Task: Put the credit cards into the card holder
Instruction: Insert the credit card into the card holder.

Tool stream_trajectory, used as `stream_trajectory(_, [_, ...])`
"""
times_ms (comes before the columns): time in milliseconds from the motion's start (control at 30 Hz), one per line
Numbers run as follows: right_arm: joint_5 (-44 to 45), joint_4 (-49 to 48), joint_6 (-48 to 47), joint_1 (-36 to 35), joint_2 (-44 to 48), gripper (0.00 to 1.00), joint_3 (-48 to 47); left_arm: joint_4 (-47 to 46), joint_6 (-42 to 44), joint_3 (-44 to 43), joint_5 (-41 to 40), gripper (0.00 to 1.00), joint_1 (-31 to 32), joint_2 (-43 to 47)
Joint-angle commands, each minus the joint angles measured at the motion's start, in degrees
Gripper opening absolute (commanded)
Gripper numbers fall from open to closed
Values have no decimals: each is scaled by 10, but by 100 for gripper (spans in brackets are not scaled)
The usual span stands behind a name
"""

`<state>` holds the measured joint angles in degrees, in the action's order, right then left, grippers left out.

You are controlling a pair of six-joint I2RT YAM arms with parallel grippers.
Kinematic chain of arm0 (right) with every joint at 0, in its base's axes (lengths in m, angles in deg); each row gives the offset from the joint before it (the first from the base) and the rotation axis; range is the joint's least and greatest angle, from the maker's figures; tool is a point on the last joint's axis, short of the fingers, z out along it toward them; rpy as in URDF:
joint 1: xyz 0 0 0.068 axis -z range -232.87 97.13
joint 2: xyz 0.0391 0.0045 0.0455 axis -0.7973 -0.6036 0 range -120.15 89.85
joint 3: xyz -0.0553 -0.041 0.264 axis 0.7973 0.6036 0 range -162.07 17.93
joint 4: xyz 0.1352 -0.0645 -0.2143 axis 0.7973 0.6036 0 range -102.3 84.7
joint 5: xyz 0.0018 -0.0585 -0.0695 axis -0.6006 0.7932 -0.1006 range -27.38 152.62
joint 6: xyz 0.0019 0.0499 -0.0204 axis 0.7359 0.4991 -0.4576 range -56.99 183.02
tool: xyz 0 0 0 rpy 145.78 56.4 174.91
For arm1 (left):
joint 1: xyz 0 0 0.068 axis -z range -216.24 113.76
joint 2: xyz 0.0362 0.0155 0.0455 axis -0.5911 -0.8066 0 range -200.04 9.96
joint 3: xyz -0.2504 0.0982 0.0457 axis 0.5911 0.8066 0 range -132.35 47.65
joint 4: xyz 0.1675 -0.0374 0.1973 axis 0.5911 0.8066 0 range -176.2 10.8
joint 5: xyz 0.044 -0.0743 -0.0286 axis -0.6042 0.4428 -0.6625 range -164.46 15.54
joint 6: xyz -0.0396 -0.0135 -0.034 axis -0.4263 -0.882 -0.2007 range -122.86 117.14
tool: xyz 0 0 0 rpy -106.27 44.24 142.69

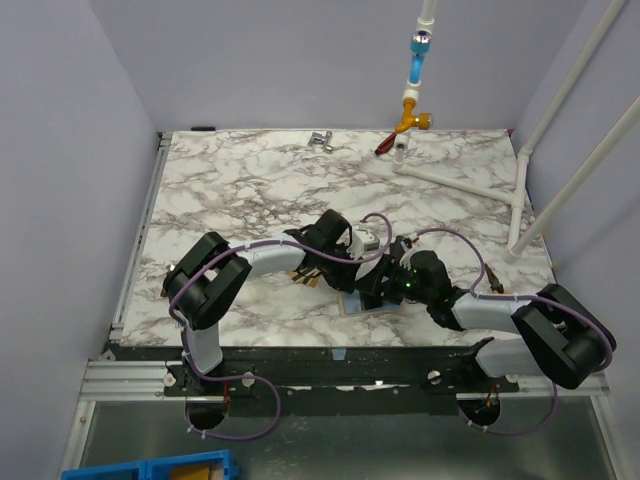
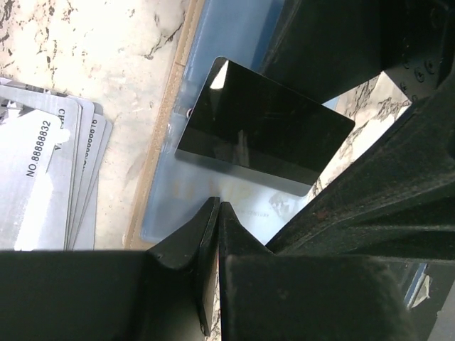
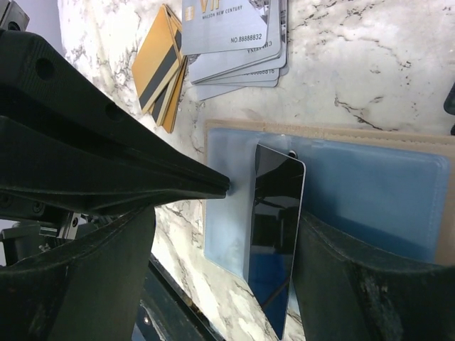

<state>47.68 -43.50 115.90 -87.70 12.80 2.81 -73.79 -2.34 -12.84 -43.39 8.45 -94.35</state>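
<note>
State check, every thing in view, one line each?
holder: open, flat, sleeves up.
left tool: shut, tips at holder sleeve.
right tool: open.
black card: on edge over holder, leaning on right tool.
grey cards: fanned stack on table, outside holder.
gold cards: stacked on table, stripe up.

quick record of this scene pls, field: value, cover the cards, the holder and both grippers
card holder: open flat on the table, clear blue sleeve facing up
black card: tilted up over the sleeve, not lying flat
grey cards: fanned stack on the table beside the holder
gold cards: small stack next to the grey ones
left gripper: shut, tips at the sleeve
right gripper: fingers either side of the black card, grip unclear
</note>
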Motion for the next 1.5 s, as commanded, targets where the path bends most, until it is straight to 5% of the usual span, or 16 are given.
stream_trajectory(0, [48,109,-18,-2,8,76,33,41,38,8,-61,5,10,1])
stream_trajectory(300, [94,198,-30,-2,70,76,19,39,49,17,-68,5,15,10])
stream_trajectory(600, [84,221,-51,-2,25,71,-13,25,42,29,-52,5,14,23])
stream_trajectory(900, [126,367,-69,-2,60,72,-67,23,43,28,-49,4,13,27])
stream_trajectory(1467, [108,325,-91,-57,26,71,-83,24,42,26,-32,4,0,35])
